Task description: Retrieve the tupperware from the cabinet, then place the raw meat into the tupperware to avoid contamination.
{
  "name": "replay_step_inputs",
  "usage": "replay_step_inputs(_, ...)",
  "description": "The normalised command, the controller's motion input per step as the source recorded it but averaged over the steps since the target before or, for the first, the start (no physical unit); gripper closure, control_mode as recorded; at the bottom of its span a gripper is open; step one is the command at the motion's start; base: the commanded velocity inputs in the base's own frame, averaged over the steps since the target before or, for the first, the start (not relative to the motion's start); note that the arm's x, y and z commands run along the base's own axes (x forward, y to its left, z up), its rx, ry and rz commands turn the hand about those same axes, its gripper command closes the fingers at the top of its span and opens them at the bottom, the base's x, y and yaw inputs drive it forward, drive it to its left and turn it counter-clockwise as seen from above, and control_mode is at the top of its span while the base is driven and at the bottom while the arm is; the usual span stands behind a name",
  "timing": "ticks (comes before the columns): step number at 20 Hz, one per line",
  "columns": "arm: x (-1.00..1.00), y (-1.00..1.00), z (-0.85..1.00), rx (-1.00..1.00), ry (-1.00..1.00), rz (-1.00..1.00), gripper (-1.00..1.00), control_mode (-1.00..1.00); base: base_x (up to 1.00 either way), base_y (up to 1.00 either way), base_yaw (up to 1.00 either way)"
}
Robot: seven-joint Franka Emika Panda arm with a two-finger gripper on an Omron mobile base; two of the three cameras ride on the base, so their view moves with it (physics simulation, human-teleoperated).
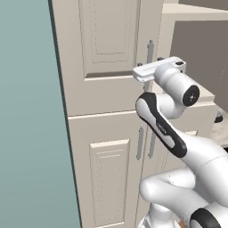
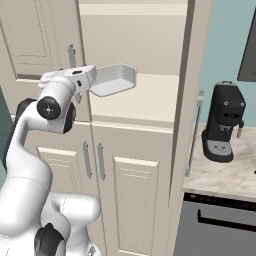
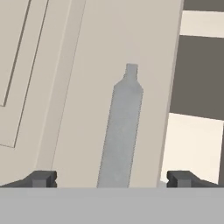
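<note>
A grey bar handle (image 3: 120,131) is seen closest in the hand view, running up the cream door panel between the two dark fingertips (image 3: 41,178), which stand far apart on either side of it without touching it. The jaws are thus spread wide and nothing is held. The gripper (image 3: 111,179) is pressed close to the left upper door of the cabinet (image 1: 107,89), at the height of the handle (image 1: 150,53) in the left base view.

The tupperware (image 2: 114,80) is seen in the right base view on the shelf (image 2: 145,97) of the cabinet's open upper compartment, just beside the hand and to its right; whether it is touched by the hand cannot be told. The right upper door (image 2: 192,90) is swung outward and is seen edge-on. The two lower doors (image 2: 125,190) are shut, each with a slim vertical handle.

To the right of the cabinet, a black coffee machine (image 2: 223,122) is stood on the speckled bench (image 2: 225,175), against a teal wall (image 2: 230,45). A dark appliance front with a bar handle (image 2: 225,220) is set below the bench.
</note>
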Motion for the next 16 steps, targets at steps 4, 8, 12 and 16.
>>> replay_step_inputs(4, 0.24, 0.00, -0.03, 0.00, 0.00, 0.00, -1.00, -1.00, 0.00, 0.00, 0.00)
replay_step_inputs(8, 0.23, 0.00, -0.03, 0.00, 0.00, 0.00, -1.00, -1.00, 0.00, 0.00, 0.00)
replay_step_inputs(12, 0.23, 0.00, -0.04, 0.00, 0.00, 0.00, 1.00, -1.00, 0.00, 0.00, 0.00)
replay_step_inputs(16, 0.21, 0.00, -0.05, 0.00, 0.00, 0.00, 1.00, -1.00, 0.00, 0.00, 0.00)
